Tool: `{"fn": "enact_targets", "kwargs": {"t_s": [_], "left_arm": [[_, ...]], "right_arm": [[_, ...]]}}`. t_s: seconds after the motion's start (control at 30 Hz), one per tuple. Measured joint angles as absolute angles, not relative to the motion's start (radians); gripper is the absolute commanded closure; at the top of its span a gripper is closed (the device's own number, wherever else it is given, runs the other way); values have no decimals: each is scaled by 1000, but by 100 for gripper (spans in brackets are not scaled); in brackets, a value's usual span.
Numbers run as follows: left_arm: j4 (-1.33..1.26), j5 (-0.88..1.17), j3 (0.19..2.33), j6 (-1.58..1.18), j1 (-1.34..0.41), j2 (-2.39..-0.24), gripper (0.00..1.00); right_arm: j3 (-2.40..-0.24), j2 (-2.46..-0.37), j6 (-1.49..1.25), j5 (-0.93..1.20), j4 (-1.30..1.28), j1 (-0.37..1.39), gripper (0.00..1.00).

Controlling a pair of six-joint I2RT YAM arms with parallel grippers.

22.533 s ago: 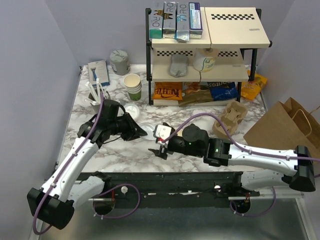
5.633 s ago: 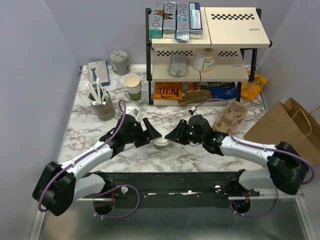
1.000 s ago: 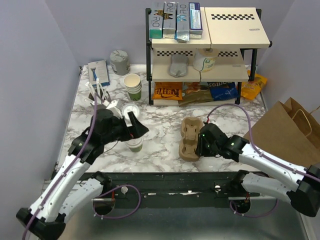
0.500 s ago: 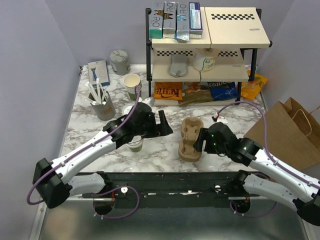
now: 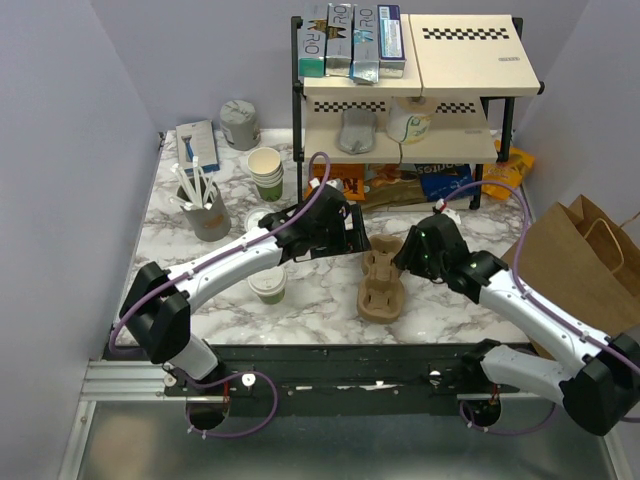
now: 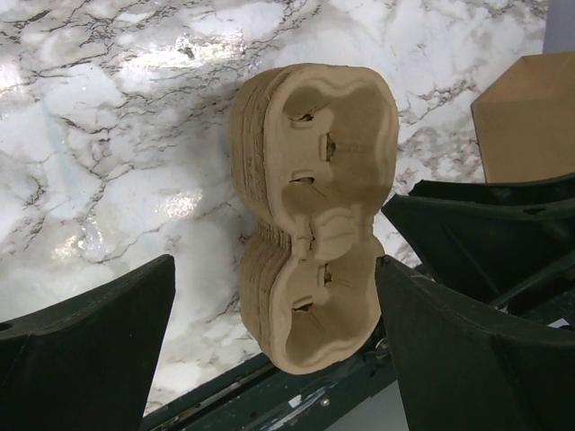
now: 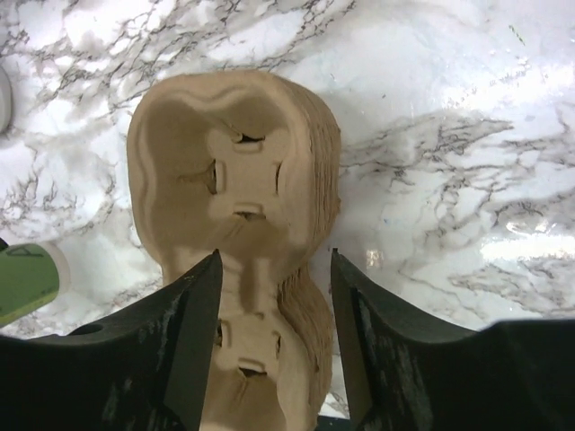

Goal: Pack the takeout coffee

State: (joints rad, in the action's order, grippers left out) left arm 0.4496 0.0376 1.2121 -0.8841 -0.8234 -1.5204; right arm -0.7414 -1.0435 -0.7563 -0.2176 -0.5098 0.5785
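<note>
The takeout coffee [image 5: 267, 287], a small cup with a green band and white lid, stands upright on the marble near the front edge; its green side [image 7: 22, 278] shows at the left of the right wrist view. Neither gripper touches it. A stack of brown pulp cup carriers [image 5: 383, 283] lies to its right. My left gripper [image 5: 360, 238] hovers wide open over that stack [image 6: 314, 206], with nothing between its fingers [image 6: 274, 262]. My right gripper [image 5: 406, 258] is open too, its jaws straddling the waist of the stack [image 7: 234, 162] from above [image 7: 275, 255].
A shelf rack [image 5: 400, 150] with snack packs stands at the back. A stack of lidless cups [image 5: 266, 172], a grey cup of white sticks [image 5: 205, 212] and a loose lid [image 5: 260, 219] sit at the back left. A brown paper bag [image 5: 575, 262] stands at the right.
My left arm has swung right, away from the coffee, and now reaches over the carrier stack. My right gripper has drawn back toward the stack's far end. The coffee has stayed put.
</note>
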Motion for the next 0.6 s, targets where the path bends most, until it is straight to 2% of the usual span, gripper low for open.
{"fn": "enact_targets", "kwargs": {"t_s": [0.6], "left_arm": [[442, 38, 1215, -883, -825, -1543, 1]], "right_arm": [[-748, -1121, -731, -163, -441, 543, 49]]}}
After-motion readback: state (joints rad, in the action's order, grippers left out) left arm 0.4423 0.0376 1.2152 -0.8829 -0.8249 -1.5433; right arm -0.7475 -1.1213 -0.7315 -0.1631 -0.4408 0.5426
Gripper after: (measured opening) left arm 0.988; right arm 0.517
